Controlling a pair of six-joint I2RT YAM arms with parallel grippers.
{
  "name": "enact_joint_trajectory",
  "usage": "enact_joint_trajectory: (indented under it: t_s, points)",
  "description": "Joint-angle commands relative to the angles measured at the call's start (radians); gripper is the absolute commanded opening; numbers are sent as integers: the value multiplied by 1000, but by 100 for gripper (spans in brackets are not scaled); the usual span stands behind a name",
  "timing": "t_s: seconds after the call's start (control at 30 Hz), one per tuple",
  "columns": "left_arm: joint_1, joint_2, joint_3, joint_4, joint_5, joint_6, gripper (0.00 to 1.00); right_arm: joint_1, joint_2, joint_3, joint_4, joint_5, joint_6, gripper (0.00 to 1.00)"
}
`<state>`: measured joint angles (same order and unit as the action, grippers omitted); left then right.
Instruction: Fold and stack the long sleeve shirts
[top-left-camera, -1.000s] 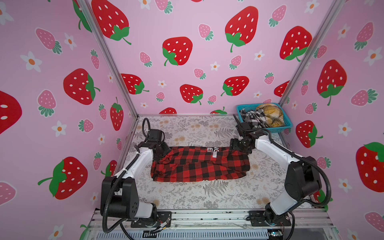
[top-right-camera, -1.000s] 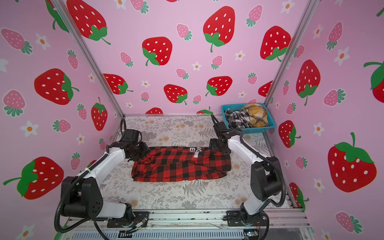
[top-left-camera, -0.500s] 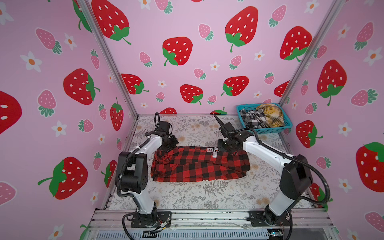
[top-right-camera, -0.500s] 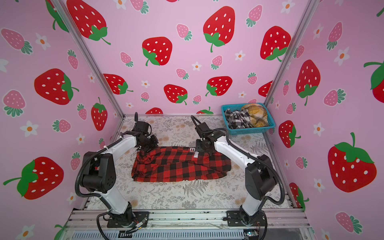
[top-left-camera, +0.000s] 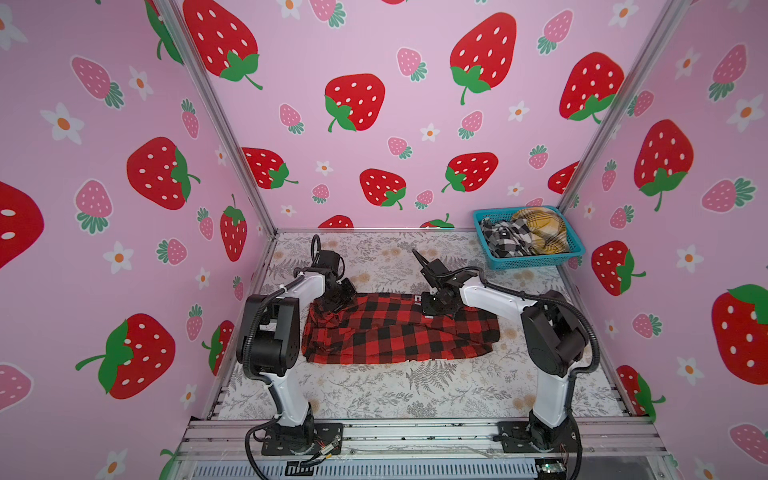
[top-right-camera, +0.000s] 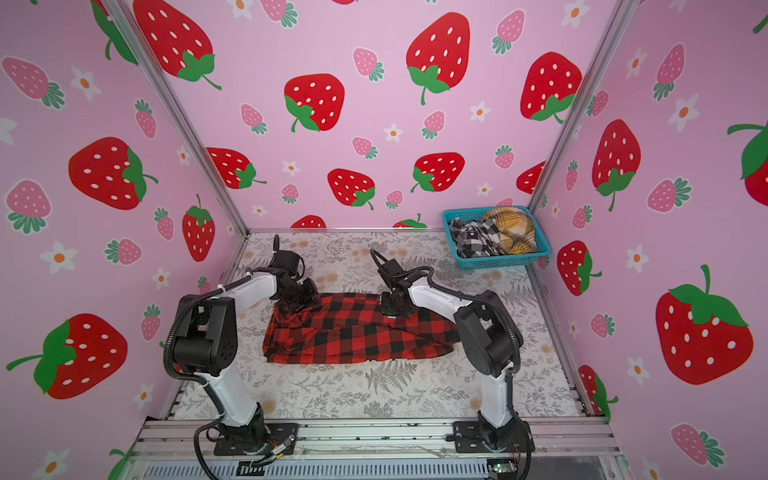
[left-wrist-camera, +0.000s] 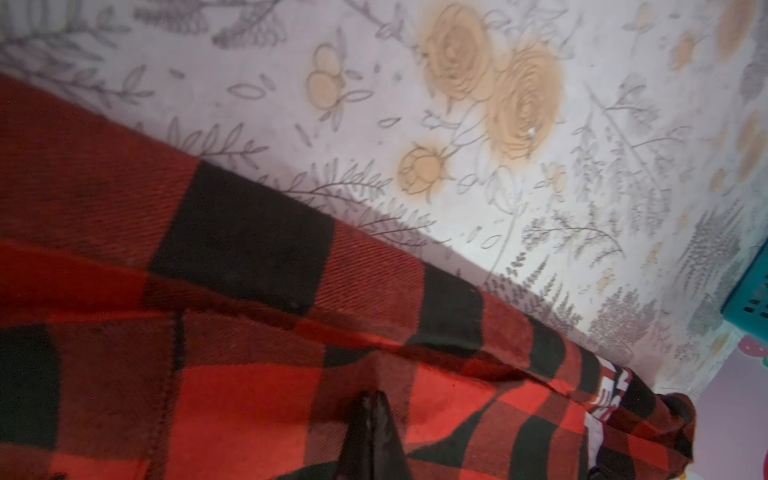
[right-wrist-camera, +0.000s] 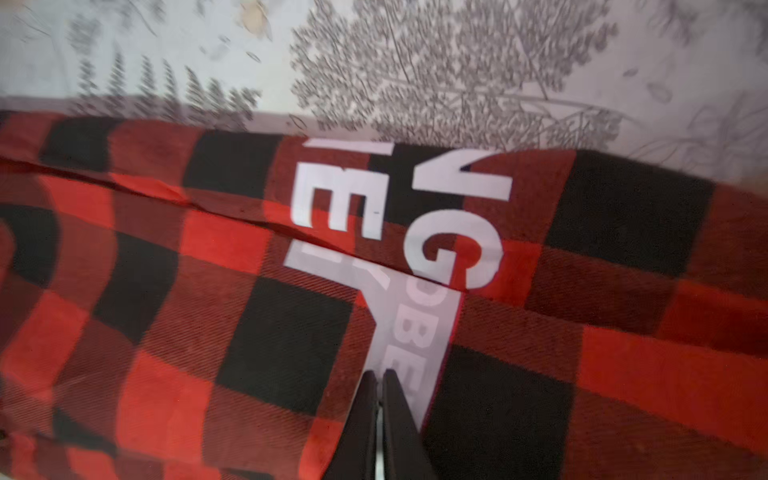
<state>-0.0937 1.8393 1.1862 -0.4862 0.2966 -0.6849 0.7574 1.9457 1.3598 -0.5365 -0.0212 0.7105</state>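
Barely begun: one shirt part-folded, two waiting.
In both top views the red shirt (top-left-camera: 399, 332) lies centre, far edge under left gripper (top-left-camera: 331, 307) and right gripper (top-left-camera: 431, 311); checked shirt (top-left-camera: 503, 239), mustard shirt (top-left-camera: 542, 232) in far-right basket (top-left-camera: 536, 262). Both wrist views show fingers (left-wrist-camera: 361, 436) shut over red cloth; right wrist, fingers (right-wrist-camera: 357, 415) beside white lettering (right-wrist-camera: 457, 216).

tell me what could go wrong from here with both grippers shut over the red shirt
1. The left gripper and right gripper each seem to pinch only a little cloth near the far edge of the red-and-black shirt; it may slip out on lifting.
2. The right gripper is near the white letters, not the end; if it grips there, the shirt's right end could drag and fold crooked.
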Motion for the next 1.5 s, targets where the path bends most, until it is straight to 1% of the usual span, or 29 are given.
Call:
enact_joint_trajectory:
  t_s: [0.0,0.17,0.2,0.3,0.4,0.47,0.6,0.7,0.8,0.93,1.03,1.13,1.2,1.3,1.37,1.47]
  points:
    - [31,14,-35,7,-16,-1,0,5,52,-15,21,6,12,9]
    - [63,15,-60,2,-34,11,0,-1,72,18,3,23,-3,9]
    - [64,13,-60,-1,-29,12,0,-1,61,40,-13,26,-11,12]
    - [67,-5,-72,0,-23,9,0,-2,1,79,-59,34,-35,25]
    - [67,-33,-69,-6,-3,-4,0,8,-90,72,-104,50,-48,39]
    - [63,-61,-63,-3,14,-14,0,18,-148,35,-124,54,-47,43]
    - [55,-79,-7,-31,19,-8,3,66,-236,-95,-148,46,-13,43]
    - [54,-50,35,-47,28,-1,3,120,-281,-206,-99,-10,47,43]
    - [53,-11,47,-41,50,-10,2,156,-287,-292,-10,-68,105,42]
    - [48,25,37,-38,50,-21,0,155,-266,-368,101,-130,156,39]
    - [49,52,27,-41,40,-10,0,149,-221,-374,123,-126,166,36]
    - [57,74,15,-49,18,2,0,105,-173,-383,147,-140,169,33]
    - [63,76,-2,-47,17,1,0,66,-141,-372,152,-131,152,32]
    - [67,58,-34,-40,3,3,0,0,-71,-295,133,-103,100,32]
    - [68,44,-65,-32,4,0,0,-33,-6,-198,97,-92,57,31]
    - [62,17,-129,-8,18,-13,0,-72,106,-8,23,-54,-2,31]
